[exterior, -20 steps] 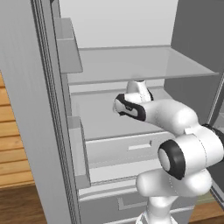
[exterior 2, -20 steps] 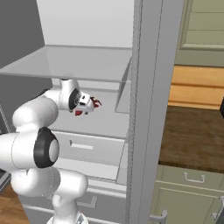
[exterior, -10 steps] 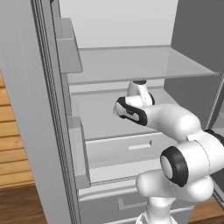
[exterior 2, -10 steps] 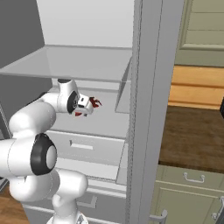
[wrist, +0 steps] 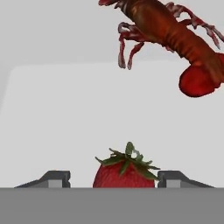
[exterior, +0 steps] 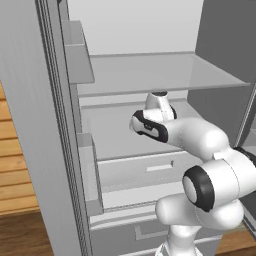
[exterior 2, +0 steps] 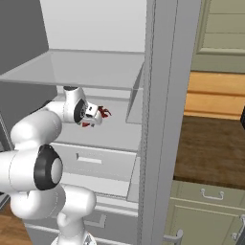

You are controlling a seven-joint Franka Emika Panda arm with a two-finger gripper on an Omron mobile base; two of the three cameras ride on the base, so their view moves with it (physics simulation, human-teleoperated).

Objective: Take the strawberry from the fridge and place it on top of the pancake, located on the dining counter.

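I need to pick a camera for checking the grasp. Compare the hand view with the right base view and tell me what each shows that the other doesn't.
Hand view alone: the strawberry with its green leaves, sitting between the two dark fingertips of the tool, with a small gap on each side.

Right base view alone: the white arm reaching into the fridge, the grey shelf above it, the drawers below, and a wooden countertop and pale cabinets to the right.

Both: the red lobster, just beyond the tool, lying on the pale fridge shelf.
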